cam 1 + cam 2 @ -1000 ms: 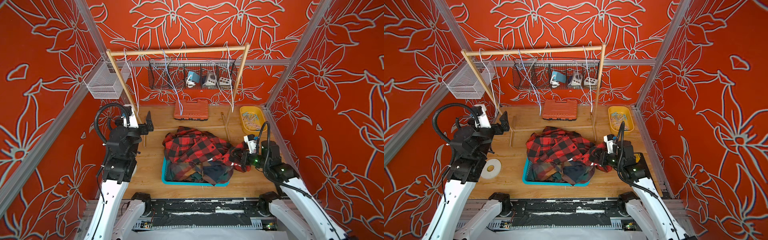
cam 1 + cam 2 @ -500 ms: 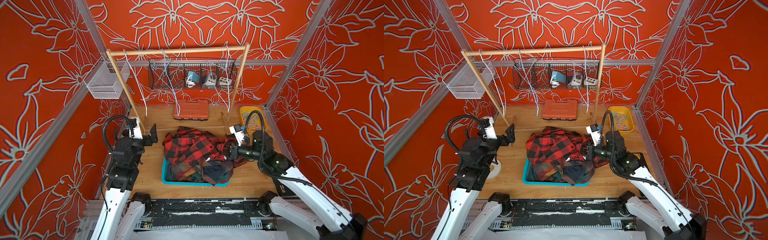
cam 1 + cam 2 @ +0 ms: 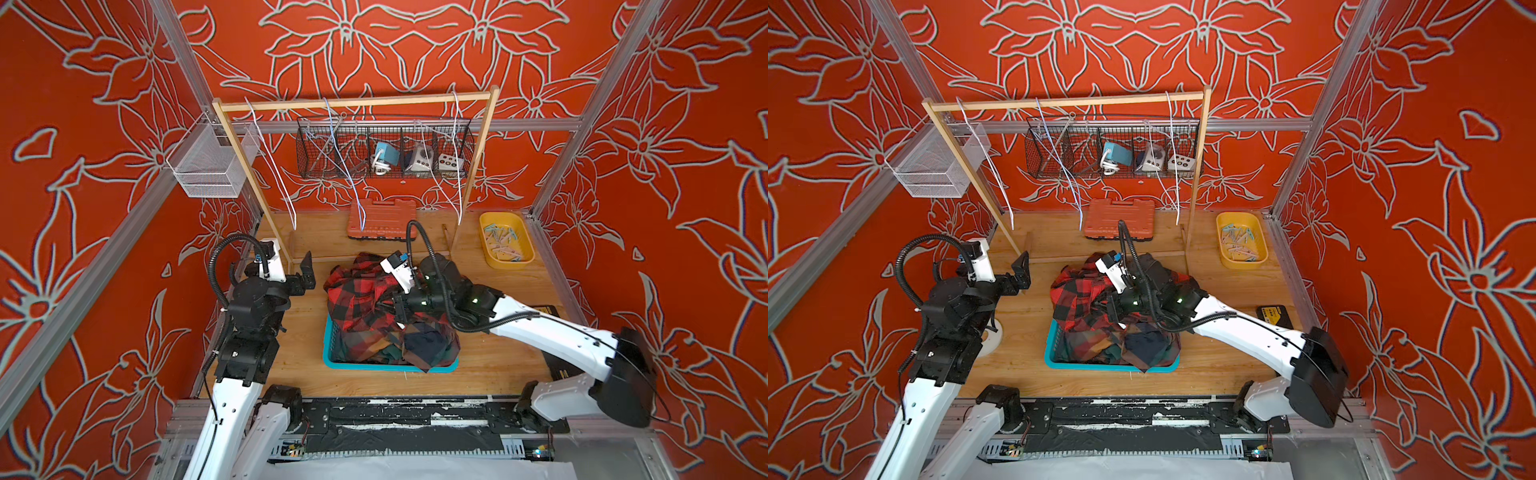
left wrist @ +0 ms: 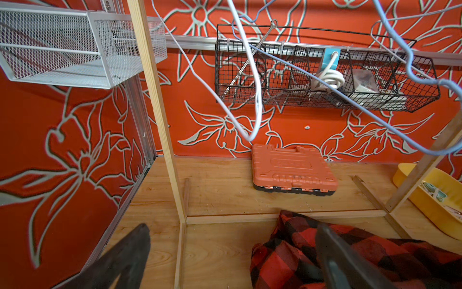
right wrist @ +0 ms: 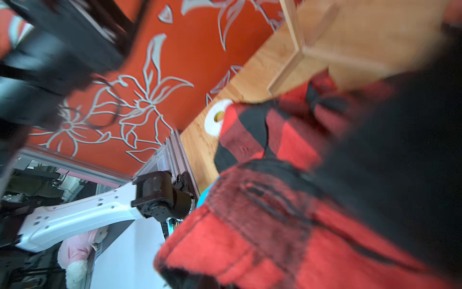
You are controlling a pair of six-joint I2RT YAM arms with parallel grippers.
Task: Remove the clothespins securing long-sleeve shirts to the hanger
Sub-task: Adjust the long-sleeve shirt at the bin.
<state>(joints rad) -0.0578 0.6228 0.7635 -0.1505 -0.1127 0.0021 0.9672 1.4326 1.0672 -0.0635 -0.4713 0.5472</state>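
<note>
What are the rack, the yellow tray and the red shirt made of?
The rack looks like bare pale wood, grain showing. The yellow tray seems moulded plastic: smooth, with rounded corners. The red shirt looks like soft brushed flannel, its fuzzy nap visible up close.

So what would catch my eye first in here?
The heap of plaid shirts spilling from a teal basket mid-table, with the right gripper dug into it. Behind, wire hangers dangle bare from a wooden rail, and a yellow tray of clothespins sits far right.
</note>
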